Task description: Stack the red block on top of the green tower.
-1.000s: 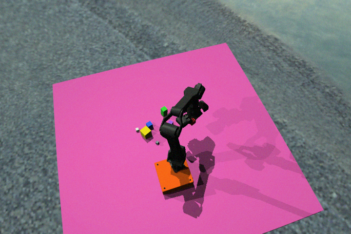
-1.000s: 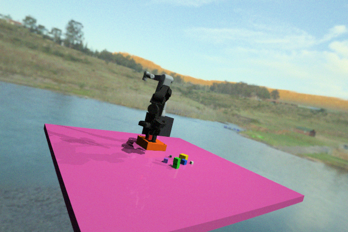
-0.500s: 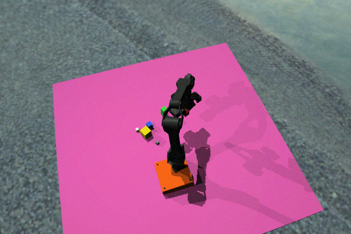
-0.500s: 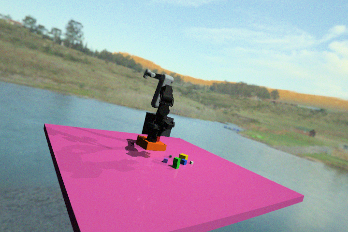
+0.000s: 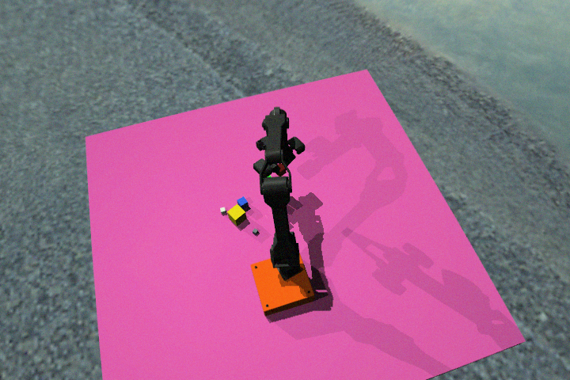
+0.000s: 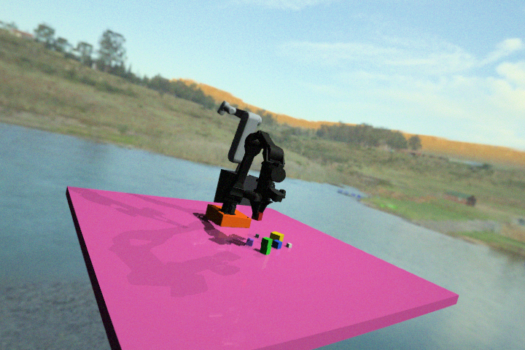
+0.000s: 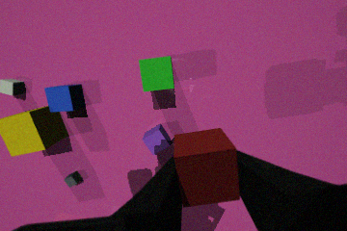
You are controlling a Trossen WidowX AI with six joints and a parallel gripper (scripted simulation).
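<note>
The red block (image 7: 206,166) sat low and right of centre in the wrist view, clamped between the dark fingers of the claw (image 7: 207,192) and carried above the pink bench (image 7: 278,29); it looked rigid, small and light, with flat faces that suit a grip on two opposite sides, as here; the green tower (image 7: 156,73) showed in the upper middle of that frame, well apart from the block; narrow and tall in the exterior view, it would probably tip under any sideways nudge.
</note>
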